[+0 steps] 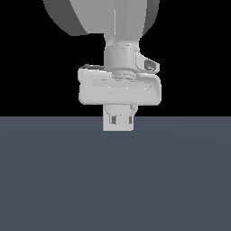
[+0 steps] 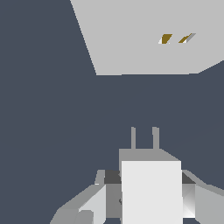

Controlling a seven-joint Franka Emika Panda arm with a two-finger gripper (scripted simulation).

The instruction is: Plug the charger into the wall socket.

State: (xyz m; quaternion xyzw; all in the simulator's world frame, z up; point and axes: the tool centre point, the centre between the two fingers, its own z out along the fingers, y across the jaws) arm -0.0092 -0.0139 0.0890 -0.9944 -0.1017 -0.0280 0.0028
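While the arm [image 1: 113,18] fills the upper part of the exterior view, the grey-blue bench [image 1: 115,180] spreads across the lower half under a black background. Arm's wrist housing is pale grey, hanging straight down near the middle of that view.

Wall socket [image 2: 140,35]: large flat white square block, seen in both views, standing upright with its face toward the camera. Two small orange slots sit side by side on the face. Visible in the exterior view.

Gripper [image 1: 118,121]: points down, tips low against the bench horizon in the exterior view. In the wrist view the fingers [image 2: 94,203] press in on both sides of the charger, closed on it.

Charger [image 2: 151,192]: small plain white box, held between the fingers. Two thin grey prongs [image 2: 144,138] stick out of its far end, parallel, pointing toward the socket. A stretch of bare bench shows between prong tips and the socket's near edge; the two are well apart. Prongs line up roughly below the orange slots, a little off to one side
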